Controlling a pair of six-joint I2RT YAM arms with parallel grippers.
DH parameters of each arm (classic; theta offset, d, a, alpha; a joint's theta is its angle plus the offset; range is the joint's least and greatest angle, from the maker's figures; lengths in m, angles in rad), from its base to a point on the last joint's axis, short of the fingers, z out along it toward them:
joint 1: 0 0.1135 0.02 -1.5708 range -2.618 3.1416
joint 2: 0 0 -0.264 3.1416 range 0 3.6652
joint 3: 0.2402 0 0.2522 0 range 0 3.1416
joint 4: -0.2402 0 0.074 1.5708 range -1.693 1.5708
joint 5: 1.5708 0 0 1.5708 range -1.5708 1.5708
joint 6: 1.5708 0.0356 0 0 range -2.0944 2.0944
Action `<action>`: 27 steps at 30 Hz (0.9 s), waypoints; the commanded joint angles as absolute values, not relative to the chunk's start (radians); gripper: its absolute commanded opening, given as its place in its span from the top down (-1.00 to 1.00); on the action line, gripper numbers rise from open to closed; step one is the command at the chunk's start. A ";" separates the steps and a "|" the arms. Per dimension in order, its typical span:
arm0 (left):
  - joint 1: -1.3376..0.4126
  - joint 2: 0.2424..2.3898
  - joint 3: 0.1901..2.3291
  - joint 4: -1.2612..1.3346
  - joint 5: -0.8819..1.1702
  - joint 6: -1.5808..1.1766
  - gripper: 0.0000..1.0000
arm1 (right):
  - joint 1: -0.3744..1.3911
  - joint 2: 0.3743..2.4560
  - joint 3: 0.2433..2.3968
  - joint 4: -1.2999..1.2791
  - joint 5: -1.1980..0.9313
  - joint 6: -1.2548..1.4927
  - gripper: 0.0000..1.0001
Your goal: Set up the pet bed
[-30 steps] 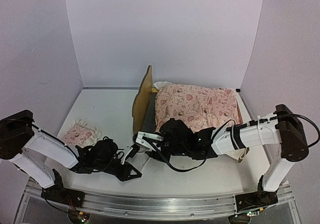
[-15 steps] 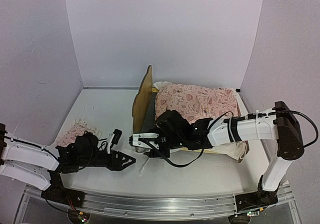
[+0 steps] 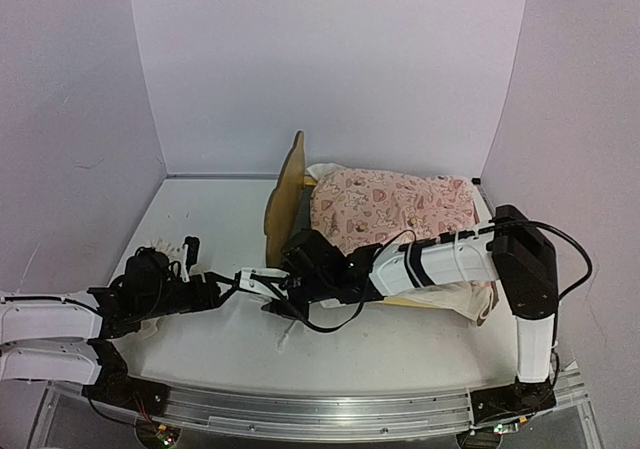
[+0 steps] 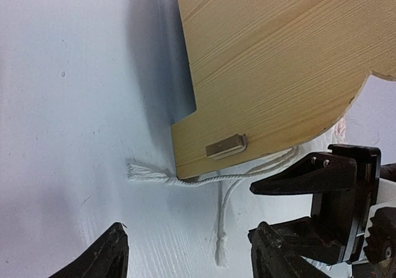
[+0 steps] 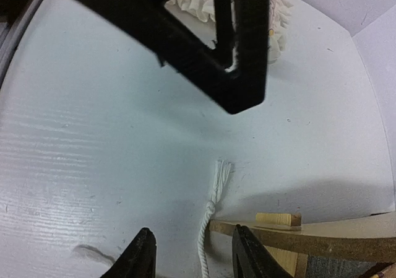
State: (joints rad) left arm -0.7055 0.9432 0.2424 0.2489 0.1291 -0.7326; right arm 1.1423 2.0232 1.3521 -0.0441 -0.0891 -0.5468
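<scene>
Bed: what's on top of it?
A pink blanket lies over most of the bed. Only a dark strip of mattress shows at the left edge of the blanket. The rest of the mattress is covered, so nothing else can be seen.

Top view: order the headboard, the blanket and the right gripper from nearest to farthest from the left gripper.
From the left gripper, jaws open:
1. right gripper, close in front of it, pointing back at it.
2. headboard, standing farther back and slightly right.
3. blanket, farthest, beyond the headboard to the right.
</scene>
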 commanded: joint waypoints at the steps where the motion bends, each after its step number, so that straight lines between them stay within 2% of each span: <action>1: -0.699 0.941 0.278 0.244 0.127 -0.727 -0.38 | 1.165 2.044 1.341 0.125 -0.030 -0.429 0.13; 8: -0.684 1.151 0.399 0.272 0.200 -0.471 -0.51 | 1.164 1.918 1.238 0.129 -0.056 -0.392 0.10; 11: -0.661 1.284 0.413 0.397 0.255 -0.386 -0.50 | 1.164 1.841 1.165 0.126 -0.080 -0.365 0.10; 15: -0.625 1.413 0.357 0.703 0.357 -0.369 -0.55 | 1.164 1.739 1.075 0.123 -0.065 -0.332 0.13; 17: -0.601 1.486 0.325 0.867 0.458 -0.375 -0.78 | 1.164 1.689 1.038 0.120 -0.064 -0.323 0.14; 19: -0.599 1.553 0.303 0.992 0.496 -0.385 -0.80 | 1.164 1.638 1.009 0.118 -0.063 -0.320 0.15; 22: -0.595 1.663 0.336 1.030 0.566 -0.382 -0.89 | 1.164 1.580 0.982 0.102 -0.046 -0.322 0.16; 27: -0.596 1.752 0.348 1.052 0.614 -0.373 -0.87 | 1.164 1.506 0.958 0.085 -0.027 -0.338 0.17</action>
State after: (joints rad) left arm -0.6003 1.7210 0.3210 0.9207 0.5182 -0.3985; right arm 1.1610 1.5803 0.9722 0.0761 -0.0513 -0.3424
